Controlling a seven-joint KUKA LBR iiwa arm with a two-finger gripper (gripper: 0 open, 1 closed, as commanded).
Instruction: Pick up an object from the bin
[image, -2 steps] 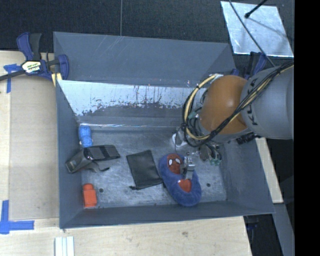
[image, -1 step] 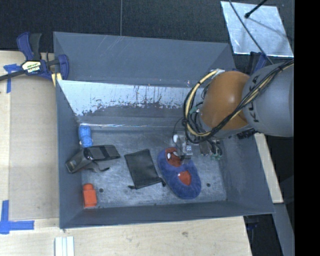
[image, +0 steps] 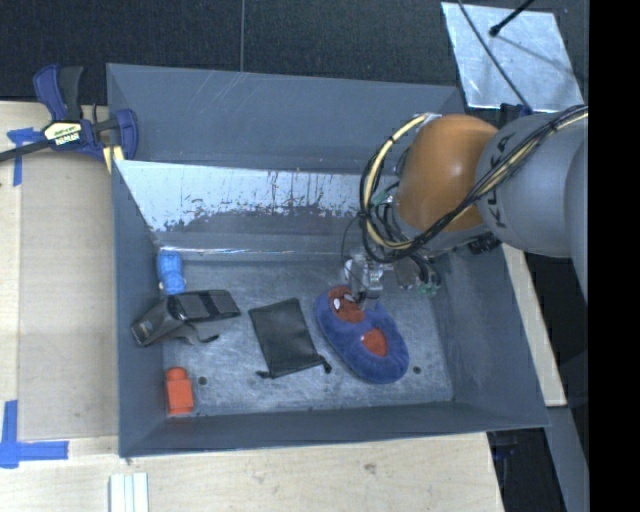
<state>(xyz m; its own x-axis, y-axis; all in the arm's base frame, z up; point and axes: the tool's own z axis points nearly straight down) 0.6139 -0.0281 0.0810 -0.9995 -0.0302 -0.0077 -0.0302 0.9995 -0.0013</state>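
Observation:
My gripper (image: 362, 283) hangs low at the bin's right middle, its metal fingertips right at the upper end of a blue plush slipper-shaped toy (image: 362, 340) with red patches. Whether the fingers touch or close on the toy I cannot tell. A flat black pouch (image: 284, 336) lies just left of the toy on the bin floor.
At the left of the bin lie a black and grey tool (image: 183, 313), a small blue cylinder (image: 170, 271) above it and an orange block (image: 179, 390) near the front left corner. The arm with its orange cover and cables comes in from the right.

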